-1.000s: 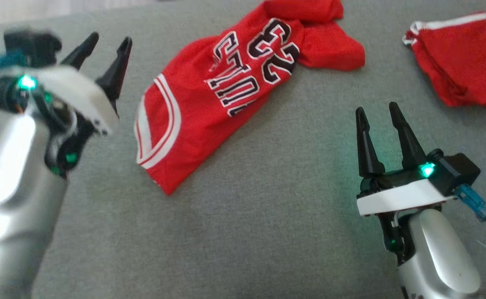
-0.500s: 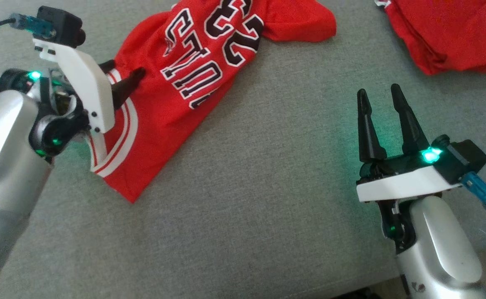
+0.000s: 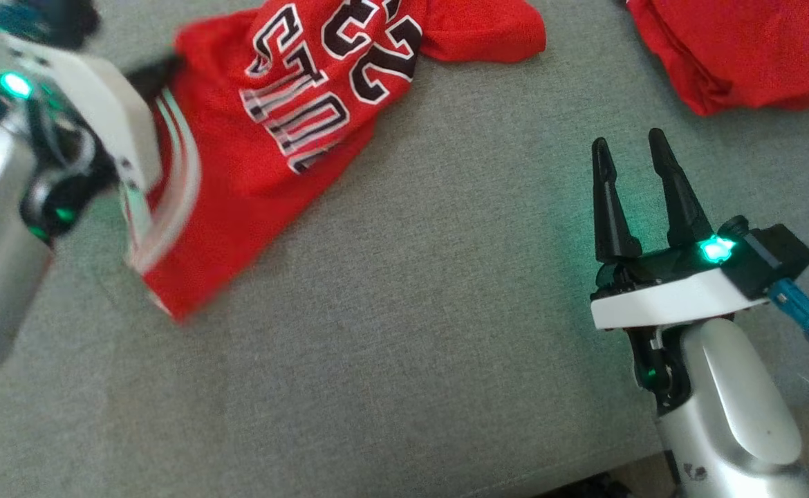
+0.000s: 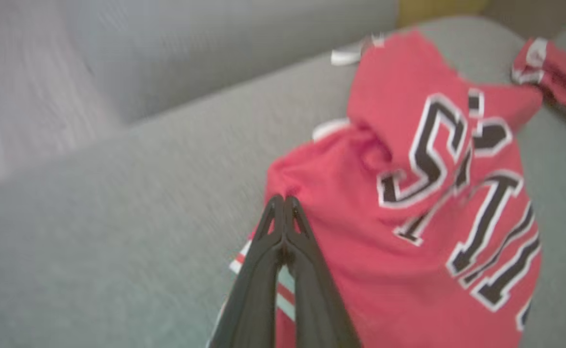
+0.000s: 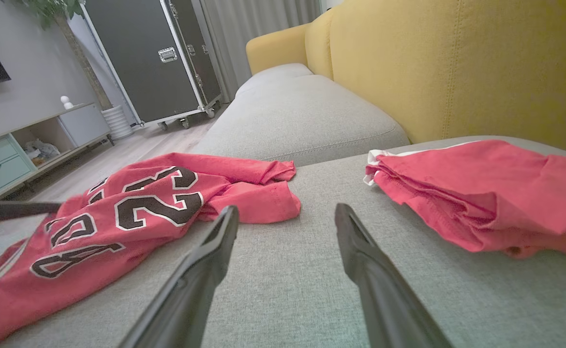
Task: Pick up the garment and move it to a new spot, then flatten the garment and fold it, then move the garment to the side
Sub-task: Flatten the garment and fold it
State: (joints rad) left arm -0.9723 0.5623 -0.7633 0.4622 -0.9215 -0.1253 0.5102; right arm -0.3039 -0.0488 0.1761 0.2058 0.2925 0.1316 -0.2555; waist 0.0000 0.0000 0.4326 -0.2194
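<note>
The garment is a red jersey with black-and-white lettering, lying crumpled on the grey sofa seat. My left gripper is at its left edge, blurred in the head view. In the left wrist view the left gripper has its two dark fingers pressed together, shut on a bunched fold of the garment. My right gripper stands open over bare cushion to the right of the jersey, holding nothing. The right wrist view shows the right gripper spread wide, with the garment at its left.
A second red piece of clothing with white trim lies at the far right; it is also in the right wrist view. A yellow backrest rises behind the seat. The seat's front edge runs near my right forearm.
My left gripper reached onto the jersey's left edge and shut on it; the jersey's near end now blurs with motion. The head camera shifted. The right gripper stayed open and still.
</note>
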